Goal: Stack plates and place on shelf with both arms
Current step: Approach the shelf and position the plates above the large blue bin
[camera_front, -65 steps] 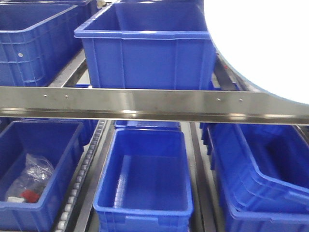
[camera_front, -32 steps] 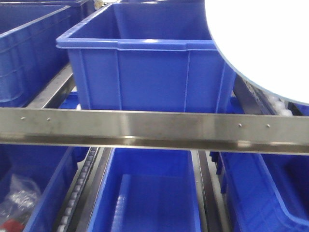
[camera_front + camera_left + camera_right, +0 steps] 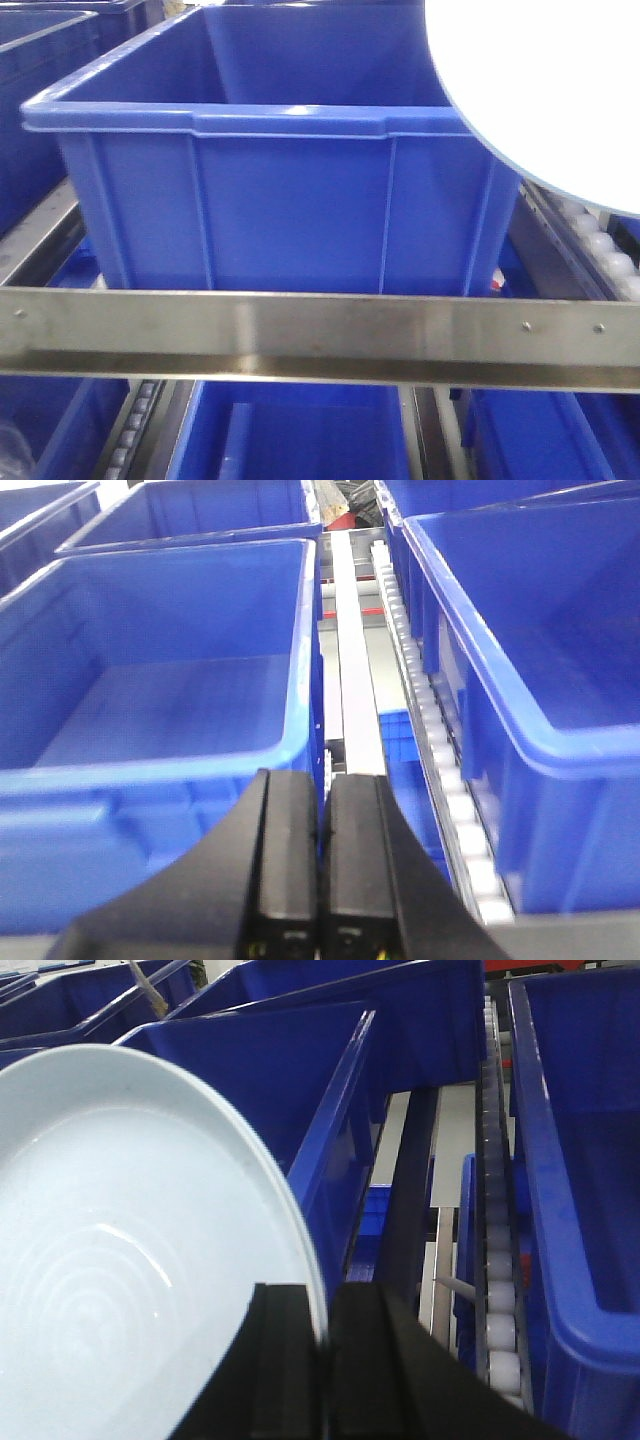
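A large pale bluish-white plate (image 3: 545,95) fills the top right of the front view, held above the shelf's brushed-metal front rail (image 3: 320,335). In the right wrist view the same plate (image 3: 120,1240) stands tilted at the left, showing faint rings. My right gripper (image 3: 325,1305) is shut on its rim, one finger in front of the plate and one behind. I cannot tell whether a second plate lies under it. My left gripper (image 3: 322,780) is shut with nothing between its fingers, and it hovers over the gap between two crates. Neither gripper shows in the front view.
A big blue crate (image 3: 280,160) sits on the shelf just behind the rail. More blue crates (image 3: 150,680) flank the left gripper, with another (image 3: 540,630) on the right. White roller tracks (image 3: 440,750) run between them. A roller track (image 3: 497,1260) and a blue crate (image 3: 300,1080) lie beyond the plate.
The front view has closed in on the shelf: the crate has grown larger and the rail has dropped lower in the frame. The plate stays at the top right.
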